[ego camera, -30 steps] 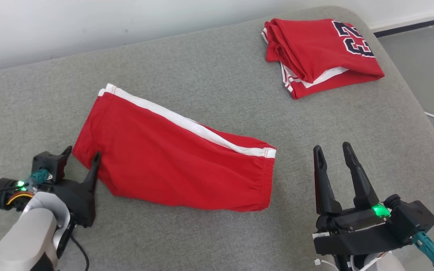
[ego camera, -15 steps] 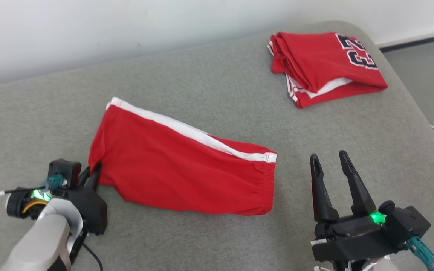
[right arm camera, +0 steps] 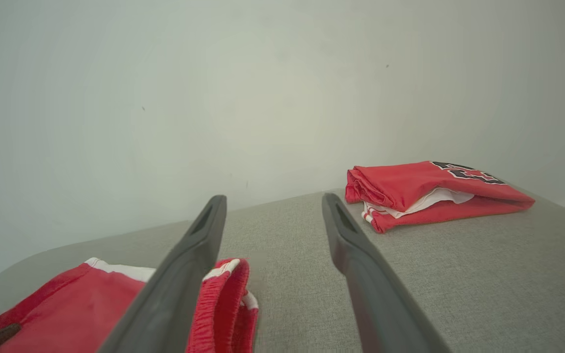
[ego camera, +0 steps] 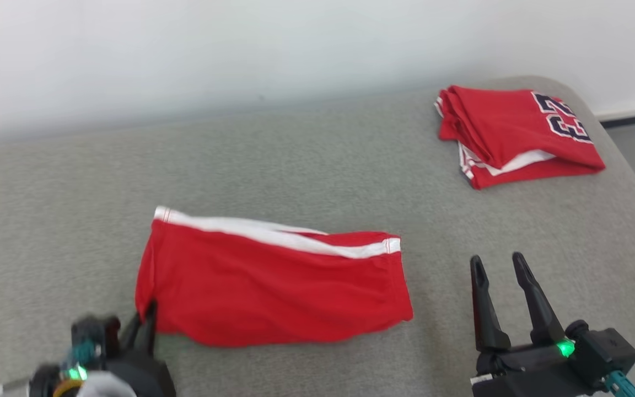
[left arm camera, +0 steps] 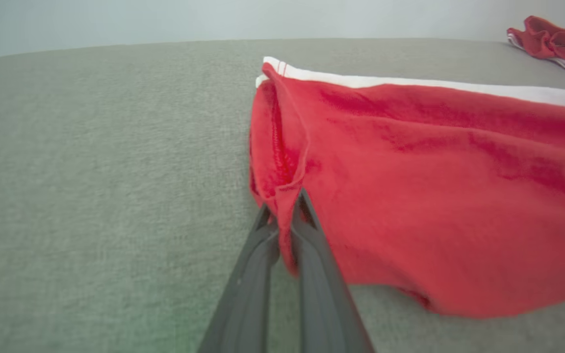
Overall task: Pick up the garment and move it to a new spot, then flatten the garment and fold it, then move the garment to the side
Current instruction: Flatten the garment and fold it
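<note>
The left gripper (left arm camera: 283, 206) has its two dark fingers pressed together on the near left corner of the garment (ego camera: 273, 292), with a pinch of red cloth caught between the tips. At that corner the hem lifts a little off the surface and gapes open in the left wrist view. The garment lies spread across the middle of the grey cushion (ego camera: 295, 154), red with a white stripe along its far edge and a gathered band at its right end. The right gripper (ego camera: 496, 262) hovers just beside that right end, its fingers wide apart with nothing between them, clear of the cloth. Well apart, at the cushion's far right corner, sits a folded red shirt (ego camera: 516, 132) with dark numbers on top and white edging showing at the fold. A pale wall (ego camera: 240, 49) runs behind the cushion
</note>
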Robot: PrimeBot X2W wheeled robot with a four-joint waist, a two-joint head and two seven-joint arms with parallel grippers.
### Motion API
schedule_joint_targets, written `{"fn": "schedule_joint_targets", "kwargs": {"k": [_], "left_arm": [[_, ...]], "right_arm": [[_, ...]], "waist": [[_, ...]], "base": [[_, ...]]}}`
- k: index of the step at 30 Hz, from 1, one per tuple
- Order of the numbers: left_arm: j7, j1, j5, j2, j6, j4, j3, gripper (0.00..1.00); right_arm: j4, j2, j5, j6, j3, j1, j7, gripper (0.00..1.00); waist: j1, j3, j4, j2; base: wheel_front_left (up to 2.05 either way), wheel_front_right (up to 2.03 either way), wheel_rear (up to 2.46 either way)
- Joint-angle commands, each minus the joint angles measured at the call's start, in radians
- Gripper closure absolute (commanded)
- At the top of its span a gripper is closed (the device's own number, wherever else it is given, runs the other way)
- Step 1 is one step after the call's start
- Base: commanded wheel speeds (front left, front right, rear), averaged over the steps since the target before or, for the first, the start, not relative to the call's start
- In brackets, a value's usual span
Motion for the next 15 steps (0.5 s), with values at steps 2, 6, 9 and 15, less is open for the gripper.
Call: {"fn": "schedule_joint_targets", "kwargs": {"k": [2,6,9,15], "left_arm": [[-0.003,0.085,-0.005,-0.001,0.027,-0.071,0.026,1.0],[-0.003,0.189,0.007,-0.011,0.066,-0.194,0.061,1.0],[-0.003,0.244,0.017,-0.016,0.09,-0.246,0.079,1.0],[-0.003,0.297,0.032,-0.034,0.099,-0.291,0.109,1.0]], "right_arm": [[0.003,-0.004,-0.005,-0.002,-0.01,0.023,-0.001,0.0],[0.011,-0.004,-0.009,-0.002,-0.022,0.038,-0.001,0.0],[0.018,-0.003,-0.011,-0.002,-0.031,0.044,-0.001,0.0],[0.036,-0.003,-0.017,-0.002,-0.032,0.047,-0.001,0.0]], "waist": [[0.0001,-0.025,0.035,0.0],[0.0001,-0.025,0.056,0.0],[0.0001,-0.024,0.069,0.0],[0.0001,-0.028,0.08,0.0]], "base": [[0.0,0.0,0.0],[0.0,0.0,0.0],[0.0,0.0,0.0],[0.0,0.0,0.0]]}}
